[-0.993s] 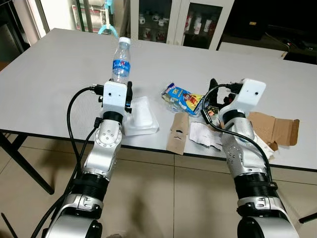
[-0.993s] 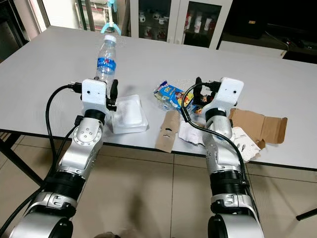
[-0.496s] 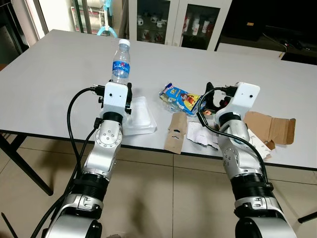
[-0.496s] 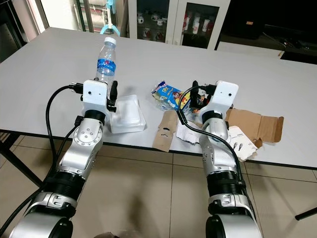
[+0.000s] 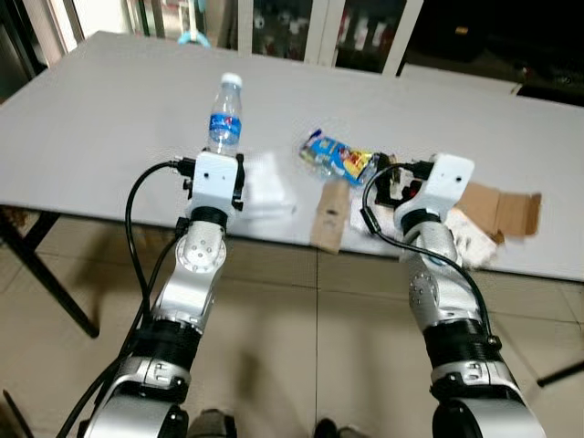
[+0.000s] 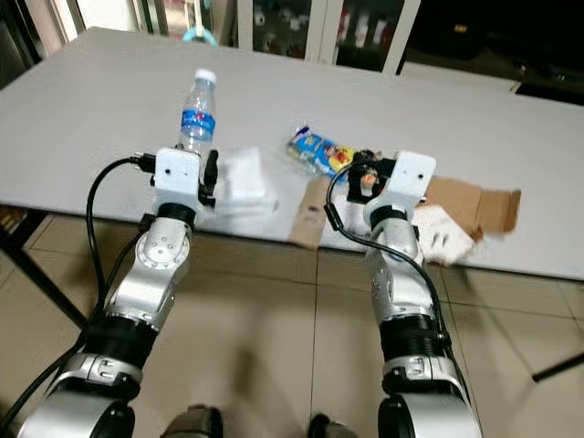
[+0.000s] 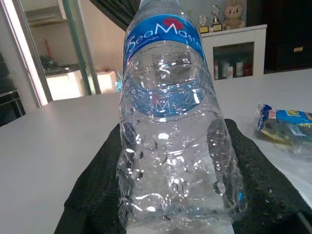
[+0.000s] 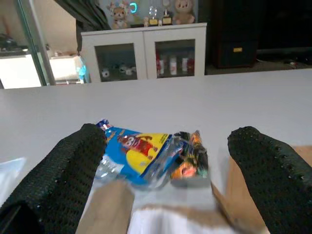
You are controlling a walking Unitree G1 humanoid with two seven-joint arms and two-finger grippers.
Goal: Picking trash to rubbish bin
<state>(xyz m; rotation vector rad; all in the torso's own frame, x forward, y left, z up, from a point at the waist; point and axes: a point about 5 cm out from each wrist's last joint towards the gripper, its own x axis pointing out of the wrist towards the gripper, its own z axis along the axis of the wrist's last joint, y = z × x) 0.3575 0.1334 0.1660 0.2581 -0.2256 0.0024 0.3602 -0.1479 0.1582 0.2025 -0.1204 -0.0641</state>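
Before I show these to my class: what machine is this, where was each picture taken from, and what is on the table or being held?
It is a humanoid robot with two silver arms. Two pictures come from its head, looking down; the other two from cameras on its wrists. The left gripper is shut on a clear water bottle. The right gripper is open, facing a blue snack wrapper. On the grey table also lie a clear plastic tray, torn cardboard pieces and crumpled paper.

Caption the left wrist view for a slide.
Left gripper shut on a clear water bottle, grey table behind.
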